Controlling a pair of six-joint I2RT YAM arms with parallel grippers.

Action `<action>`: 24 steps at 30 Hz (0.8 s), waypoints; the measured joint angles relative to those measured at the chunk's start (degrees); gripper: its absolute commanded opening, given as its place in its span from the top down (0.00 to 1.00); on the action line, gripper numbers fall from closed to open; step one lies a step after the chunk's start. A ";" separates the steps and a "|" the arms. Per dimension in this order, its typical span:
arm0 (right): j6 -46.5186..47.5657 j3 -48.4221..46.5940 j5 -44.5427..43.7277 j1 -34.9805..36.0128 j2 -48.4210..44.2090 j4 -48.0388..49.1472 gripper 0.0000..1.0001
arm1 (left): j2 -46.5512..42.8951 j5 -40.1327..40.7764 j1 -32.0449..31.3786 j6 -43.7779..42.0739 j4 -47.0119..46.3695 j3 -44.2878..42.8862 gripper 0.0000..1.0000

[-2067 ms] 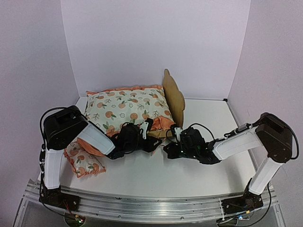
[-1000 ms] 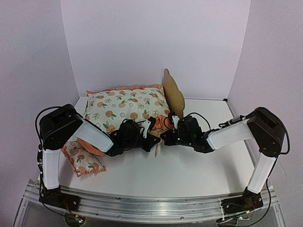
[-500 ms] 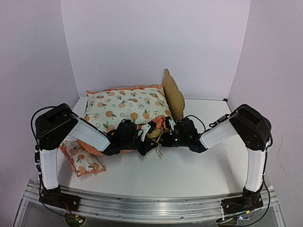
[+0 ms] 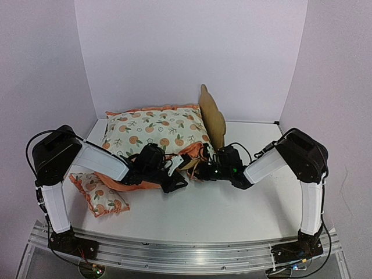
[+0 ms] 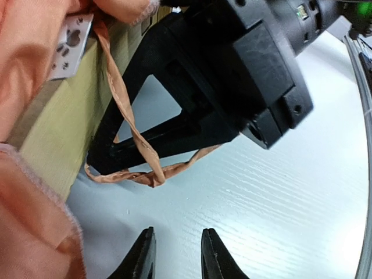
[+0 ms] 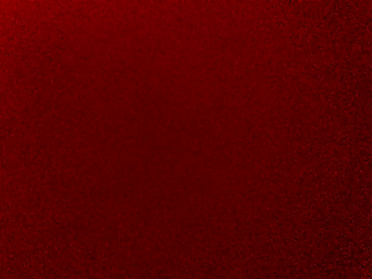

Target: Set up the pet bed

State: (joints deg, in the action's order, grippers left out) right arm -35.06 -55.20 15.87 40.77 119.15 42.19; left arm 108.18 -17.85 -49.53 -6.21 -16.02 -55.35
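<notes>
Plywood pet bed (image 4: 213, 119): back middle of worktop (image 4: 232, 209), under fruit-print cushion (image 4: 156, 135), headboard standing up | left claw (image 5: 177, 258): spread a little, nothing in it, low over worktop | right claw (image 5: 107, 158): pressed together by bed's wooden side | small pillow (image 4: 102, 197): front left

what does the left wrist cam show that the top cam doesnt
Only left wrist: a paw-print tag on the bed, an orange ribbon looped across the right end effector, and the left end effector open over the table, holding nothing.
Only top: the headboard, the cushion with its printed top, the pillow, the left arm and right arm whole.
Both: the right end effector at the bed's near edge, the orange ruffle, the white table.
</notes>
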 measured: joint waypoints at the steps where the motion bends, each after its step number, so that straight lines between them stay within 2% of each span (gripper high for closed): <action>1: -0.13 0.00 0.39 0.00 0.00 0.18 1.00 | -0.76 -0.43 0.35 -1.45 0.77 0.04 0.75; 6: -0.30 0.00 2.78 -0.26 0.00 1.10 1.00 | -2.85 -3.48 3.89 -2.34 1.66 -0.62 0.74; 13: -0.10 0.01 4.97 -0.36 0.00 2.47 1.00 | 0.37 -7.03 6.33 9.60 -1.27 -3.72 0.71; 19: 0.12 0.14 5.76 -0.35 0.00 3.86 1.00 | 2.11 -9.23 6.36 18.76 -6.87 -4.42 0.80; 22: 0.14 0.32 5.80 -0.35 0.00 4.21 1.00 | 2.68 -10.20 6.34 18.86 -7.91 -4.81 0.82; 24: 0.08 0.52 5.76 -0.37 -0.02 4.46 1.00 | 2.77 -11.06 6.12 15.08 -7.87 -4.71 0.78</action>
State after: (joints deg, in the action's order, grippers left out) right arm -34.98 -54.68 21.63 40.40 119.13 46.65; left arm 110.96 -28.91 -43.41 8.87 -23.88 -60.06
